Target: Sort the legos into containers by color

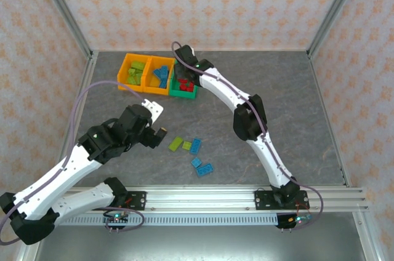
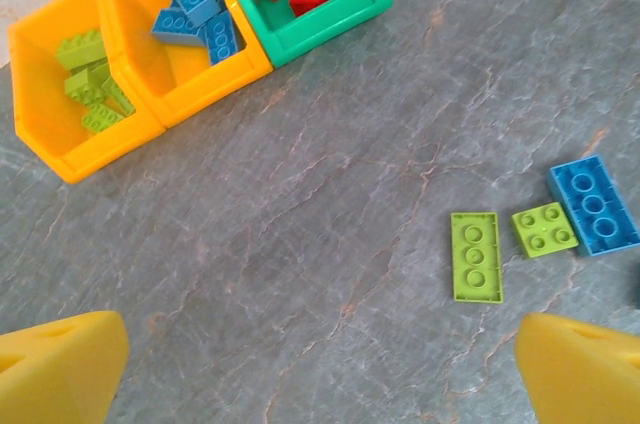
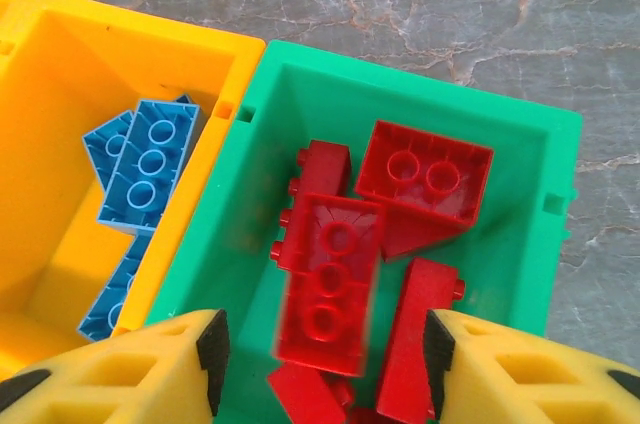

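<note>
**Now right fingers (image 3: pixel 150 369) open over green bin (image 3: pixel 520 144)**

The right arm (image 1: pixel 246 116) stretches far forward; the left arm (image 1: pixel 80 156) is folded low over the grey, veined table (image 2: pixel 300 244), between walls (image 1: pixel 197 2) with an orange pattern. The right fingers stand wide apart and grip nothing; between them a blurred red brick (image 3: pixel 330 284) is in the green bin. The left fingers (image 2: pixel 60 369) are spread and empty. Just ahead of their right side lie two lime legos (image 2: pixel 475 255) and a blue lego (image 2: pixel 593 204); far ahead-left, two orange bins (image 2: pixel 190 94).
</note>
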Robot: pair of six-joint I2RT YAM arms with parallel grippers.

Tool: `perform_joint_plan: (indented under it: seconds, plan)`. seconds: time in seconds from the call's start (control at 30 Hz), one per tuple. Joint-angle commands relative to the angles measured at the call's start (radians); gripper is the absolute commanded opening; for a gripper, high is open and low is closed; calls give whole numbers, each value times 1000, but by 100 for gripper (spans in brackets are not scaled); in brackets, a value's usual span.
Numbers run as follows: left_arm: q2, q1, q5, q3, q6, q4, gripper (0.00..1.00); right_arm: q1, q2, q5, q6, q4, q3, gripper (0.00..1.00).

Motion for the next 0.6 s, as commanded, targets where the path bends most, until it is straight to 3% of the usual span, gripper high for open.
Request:
perform_joint_plan:
  seconds: [0.0,0.13,0.23,0.37,0.57]
  plan:
    - [17,10,-48,16,-2,-44,100,5,-132,11,-16,-78,-1,56]
    - [66,12,-31,29,-55,-57,100,6,-340,-47,-5,-50,-217,56]
    - [152,10,16,87,-179,-104,100,6,-544,-126,6,7,-456,57]
    - [230,4,150,26,-328,-8,100,8,-832,-244,5,66,-774,59]
    - [406,-9,216,-63,-368,97,96,11,-1193,-344,45,146,-1169,70]
